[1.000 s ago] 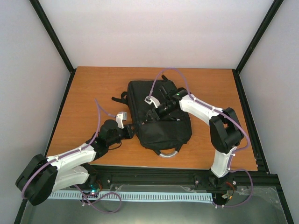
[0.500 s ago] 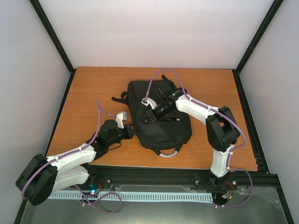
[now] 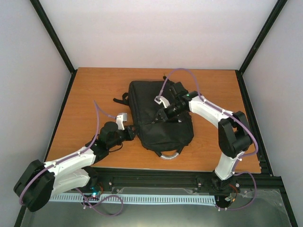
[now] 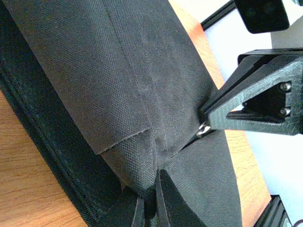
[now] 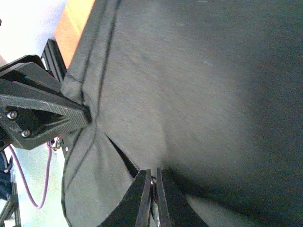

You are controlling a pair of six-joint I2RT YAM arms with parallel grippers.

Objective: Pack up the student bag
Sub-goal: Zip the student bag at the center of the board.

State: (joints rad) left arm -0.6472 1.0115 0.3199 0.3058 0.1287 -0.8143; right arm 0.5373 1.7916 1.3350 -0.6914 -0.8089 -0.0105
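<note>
While the wooden table (image 3: 94,85) spans the whole cell floor, the student bag (image 3: 165,137) covers only its middle. It lies flat, a bit right of centre, long axis running near to far.

Left arm (image 3: 71,161) reaches in low from the near-left corner. Right arm (image 3: 208,111) comes in from the right, elbow up, forearm over the bag's right half.

Left gripper (image 3: 130,134) is at the bag's near-left edge. In the left wrist view its jaws (image 4: 149,208) are nearly together, pinching a fold of the black weave, and the fabric bunches into the pinch.

Right gripper (image 3: 156,118) sits on top of the bag, mid-panel. In the right wrist view its jaws (image 5: 152,196) are also closed to a slit on the zipper pull, with creases radiating from the tip. The left wrist view shows the same: right gripper tip (image 4: 204,124) holding the metal zipper pull, with the cloth pulled up into a ridge between the two pinch points. The two grippers are near each other, not touching.

Grey handle loop (image 3: 169,155) is at the bag's near end, resting on the table. Shoulder strap (image 3: 120,100) sticks out from the far-left side onto the wood.
</note>
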